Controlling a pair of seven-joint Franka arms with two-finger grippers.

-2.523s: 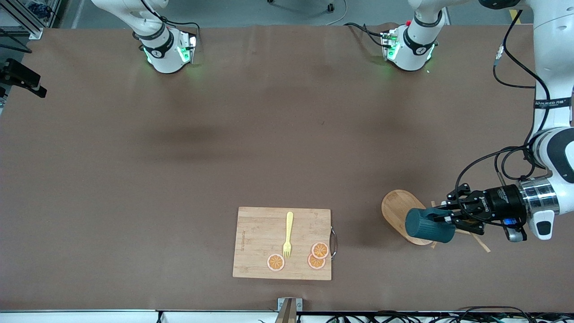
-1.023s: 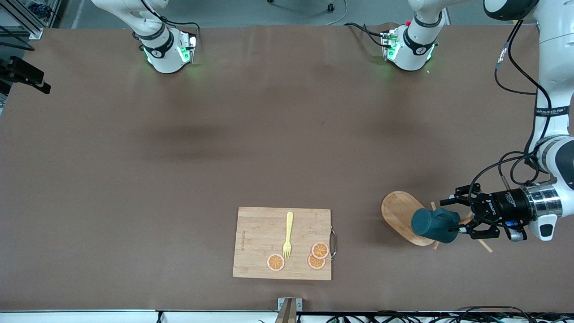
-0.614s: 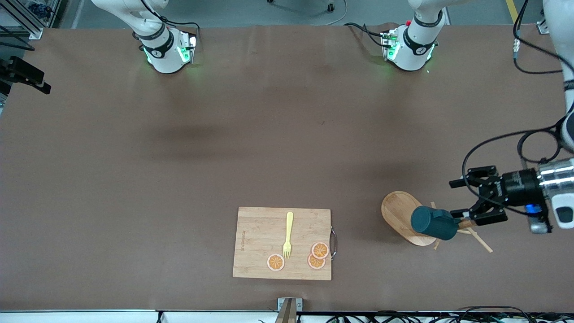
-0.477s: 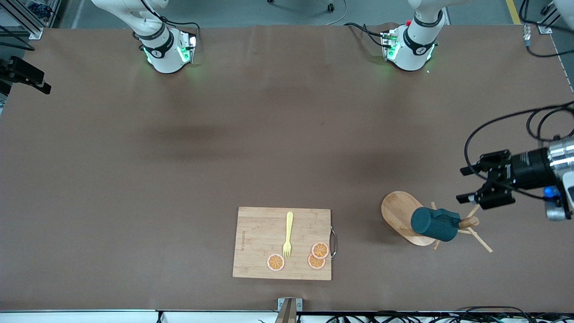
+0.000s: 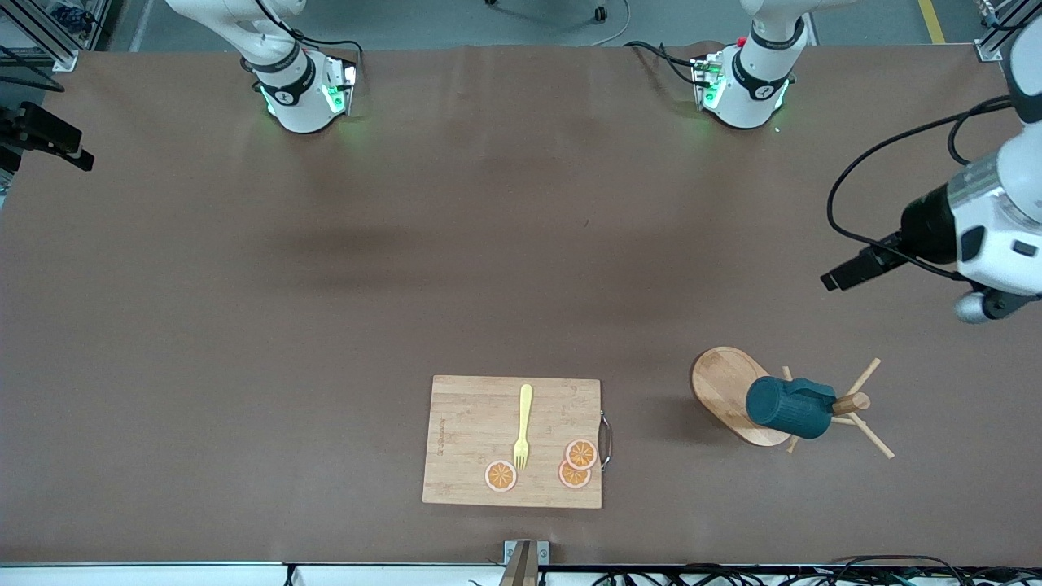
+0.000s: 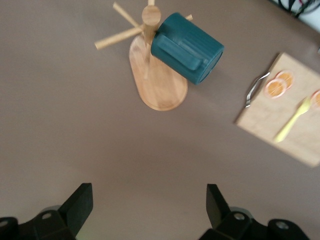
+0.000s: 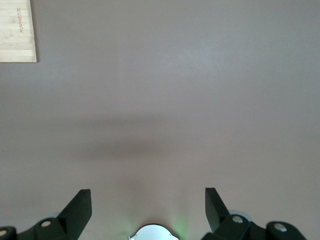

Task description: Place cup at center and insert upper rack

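Note:
The dark teal cup (image 5: 788,406) hangs sideways on the light wooden mug tree, against its post (image 5: 851,402) and above its oval base (image 5: 720,382). The tree stands toward the left arm's end of the table. In the left wrist view the cup (image 6: 187,47) and the tree base (image 6: 160,85) show well apart from the fingers. My left gripper (image 5: 842,277) is open and empty, up over bare table; its fingertips (image 6: 149,192) are spread wide. My right gripper (image 7: 148,197) is open and empty over bare table by its base, at the far left edge of the front view.
A rectangular bamboo cutting board (image 5: 513,439) lies near the table's front edge, with a yellow fork (image 5: 523,423) and orange slices (image 5: 580,453) on it. It also shows in the left wrist view (image 6: 285,112), and one corner shows in the right wrist view (image 7: 17,30).
My left gripper opened, let go of the cup and drew up and away from the mug tree. The cup stays hanging on the tree. The right arm has not moved.

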